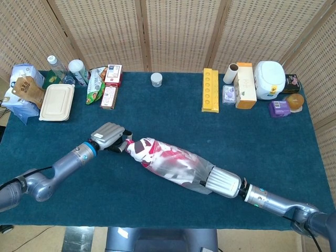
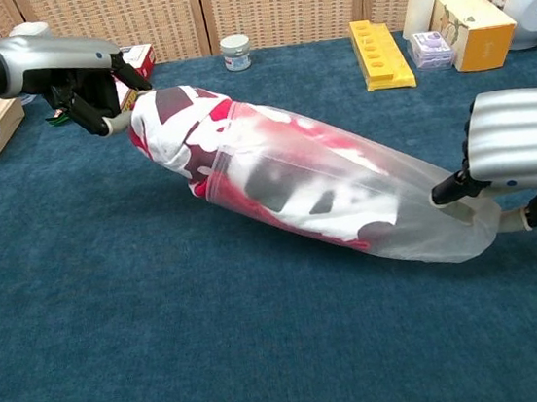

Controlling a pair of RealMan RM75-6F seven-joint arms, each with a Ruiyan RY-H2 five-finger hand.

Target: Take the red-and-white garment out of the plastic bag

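Note:
A clear plastic bag (image 1: 184,169) (image 2: 387,211) lies stretched across the blue table. A red-and-white garment (image 1: 140,149) (image 2: 169,123) with dark patches sticks out of the bag's left mouth; the rest of it shows through the plastic. My left hand (image 1: 108,136) (image 2: 87,81) pinches the garment's exposed end. At the other end my right hand (image 1: 224,182) (image 2: 521,143) grips the bag's closed corner, two of its fingers showing beyond the silver back of the hand.
Along the table's far edge stand bottles (image 1: 77,70), a lidded food box (image 1: 56,102), snack packets (image 1: 96,84), a small white jar (image 1: 156,79), a yellow tray (image 1: 210,90), cartons (image 1: 245,85) and a white appliance (image 1: 270,79). A paper bag (image 1: 25,90) sits far left.

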